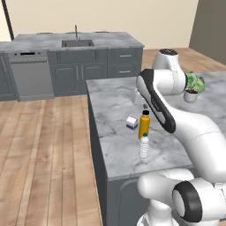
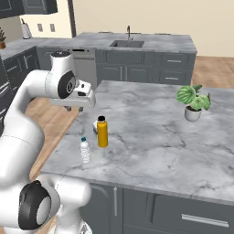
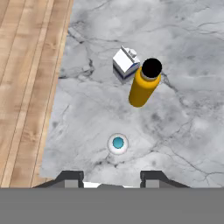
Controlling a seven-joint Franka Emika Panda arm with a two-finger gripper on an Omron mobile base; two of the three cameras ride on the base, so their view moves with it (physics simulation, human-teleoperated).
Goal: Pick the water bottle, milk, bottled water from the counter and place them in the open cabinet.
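Nothing has been stowed yet — the water bottle, the milk just beside it and the bottled water all stand near the counter edge, while the gripper hovers above them — jaws wide open, holding nothing.

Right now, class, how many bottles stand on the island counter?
2. The orange bottle stands upright near the counter's left edge, beside the milk. The clear bottle stands apart from it, nearer the robot and the corner. None seems hidden.
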